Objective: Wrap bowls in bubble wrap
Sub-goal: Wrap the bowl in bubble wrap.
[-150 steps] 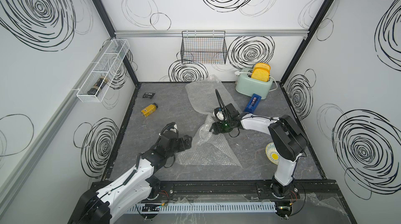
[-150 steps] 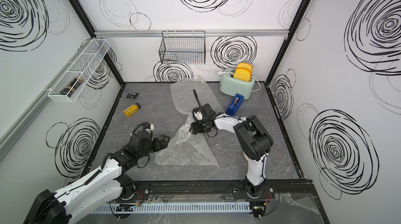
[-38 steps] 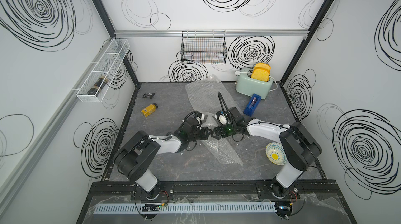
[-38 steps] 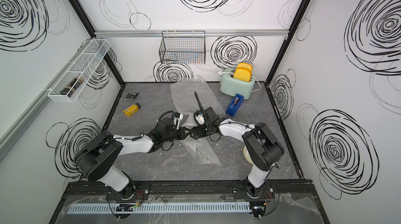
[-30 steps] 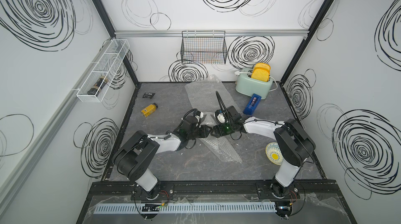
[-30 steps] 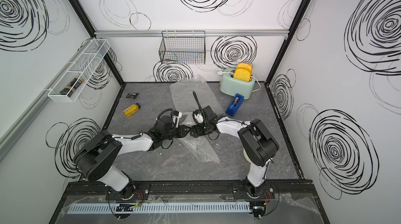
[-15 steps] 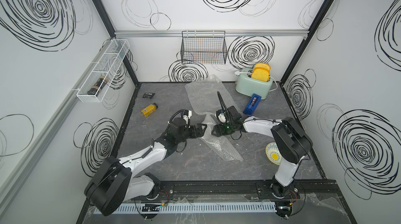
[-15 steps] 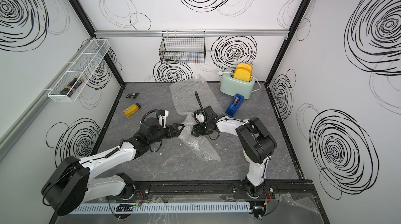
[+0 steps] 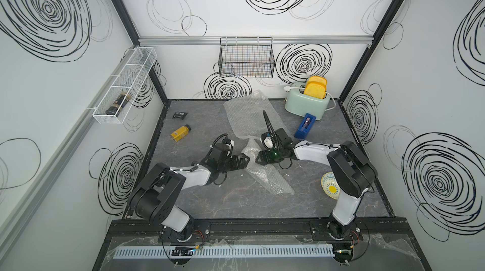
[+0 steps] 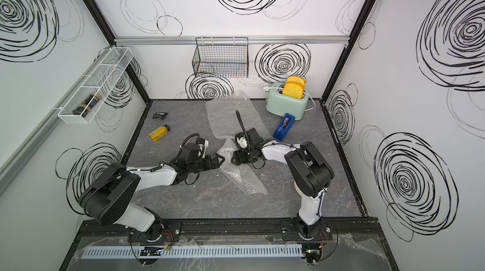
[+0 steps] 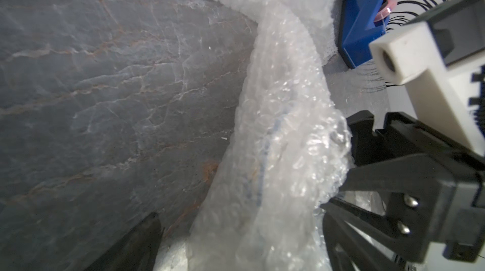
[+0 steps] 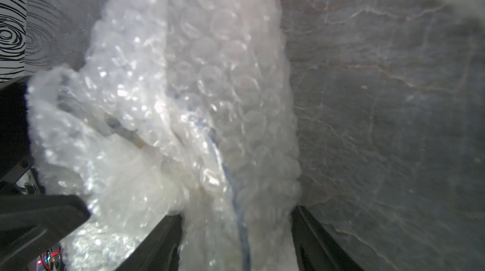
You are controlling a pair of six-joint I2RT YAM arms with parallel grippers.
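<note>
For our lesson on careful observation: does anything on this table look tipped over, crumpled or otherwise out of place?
Yes. A yellow bottle lies on its side at the left of the table. The bubble wrap mid-table is bunched and twisted, not flat. The sun-centred bowl sits unwrapped beside the right arm.

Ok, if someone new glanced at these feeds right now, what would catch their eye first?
Probably the face-off at mid-table: the right end effector clamps a crumpled bundle of bubble wrap, and the left end effector gapes open right beside it. Next comes the mint toaster with yellow toast at the back right. Then there is a sun-patterned bowl on the right, partly hidden behind the right arm.
</note>
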